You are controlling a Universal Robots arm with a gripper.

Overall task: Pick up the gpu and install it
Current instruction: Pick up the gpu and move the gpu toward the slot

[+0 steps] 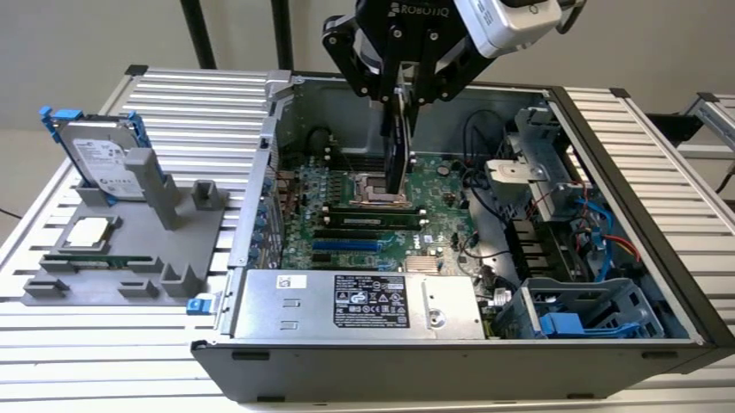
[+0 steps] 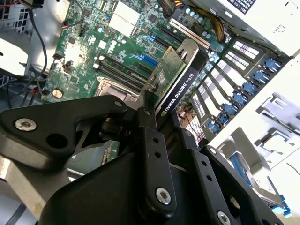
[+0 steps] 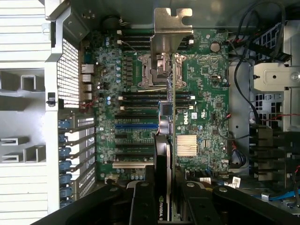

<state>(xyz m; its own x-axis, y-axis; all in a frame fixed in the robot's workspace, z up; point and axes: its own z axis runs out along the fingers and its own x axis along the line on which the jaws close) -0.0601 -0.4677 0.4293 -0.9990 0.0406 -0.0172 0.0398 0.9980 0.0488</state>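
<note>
- Gripper [image 1: 398, 96] jaws clamped on the gpu [image 1: 397, 155]; card hangs edge-on, bracket end towards the case's far wall.
- Gpu is over the motherboard [image 1: 344, 194] inside the open case [image 1: 643, 215], by the CPU socket [image 1: 373, 185].

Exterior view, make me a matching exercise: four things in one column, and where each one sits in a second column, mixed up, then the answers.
Things
1. gpu
2. hard drive
3. power supply
4. motherboard

Places
A. upright in the grey holder, outside the case
B. flat on the case floor
C. clamped in the gripper, hanging above the open case
D. silver box against the case's near wall

Pairs: 1-C, 2-A, 3-D, 4-B
</note>
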